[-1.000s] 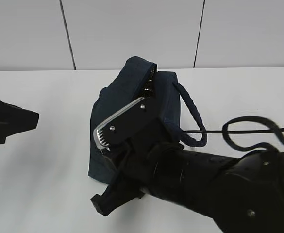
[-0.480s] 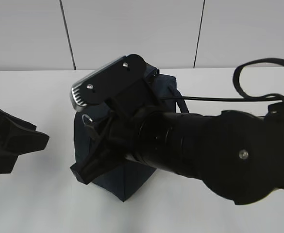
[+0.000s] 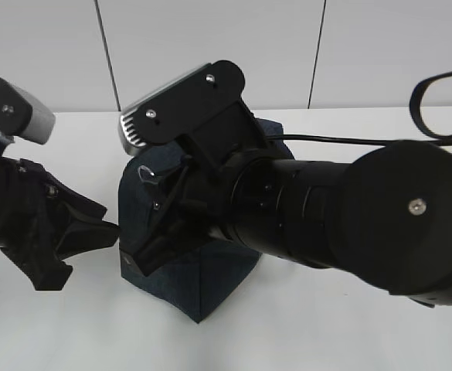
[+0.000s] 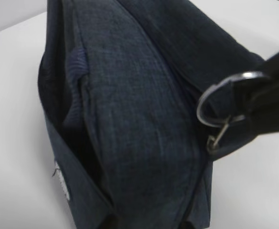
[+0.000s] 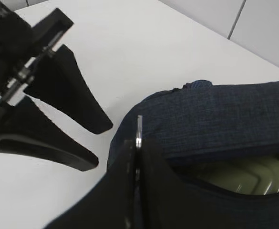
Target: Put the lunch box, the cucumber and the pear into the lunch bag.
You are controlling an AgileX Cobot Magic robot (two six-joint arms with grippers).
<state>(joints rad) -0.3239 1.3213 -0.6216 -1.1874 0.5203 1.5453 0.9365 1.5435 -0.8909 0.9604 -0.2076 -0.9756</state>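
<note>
**Right gripper pinching the zipper ring at the bag's left end**

The lunch bag [image 3: 187,270] is sitting on the white worktop [image 3: 349,340], near the middle of the exterior view, with one lower corner pointing toward the camera. The right arm is reaching across in front of it and hiding most of its top. The right gripper [image 3: 154,202] is clenching the metal ring pull [image 4: 220,98]: in the right wrist view the ring [image 5: 139,133] is showing edge-on between the two black fingers [image 5: 151,162], which are pressing together on it. In the left wrist view the ring is hanging at the bag's end with a small clip under it, and the dark fingers are closing over its right side.

The zipper is standing partly open on the right-arm side. Through the gap, the right wrist view is showing the lunch box [image 5: 246,177] lying inside the bag, its pale green ridged lid facing up. The cucumber and the pear are not showing in any view.

The left gripper [image 3: 83,232] is hovering just beside the bag's left end, apart from the fabric. Its two black fingers [image 5: 77,98] are partly open, holding nothing, with their tips pointing toward the bag.

A black cable [image 3: 442,81] is looping above the right arm at the far right of the exterior view.
</note>
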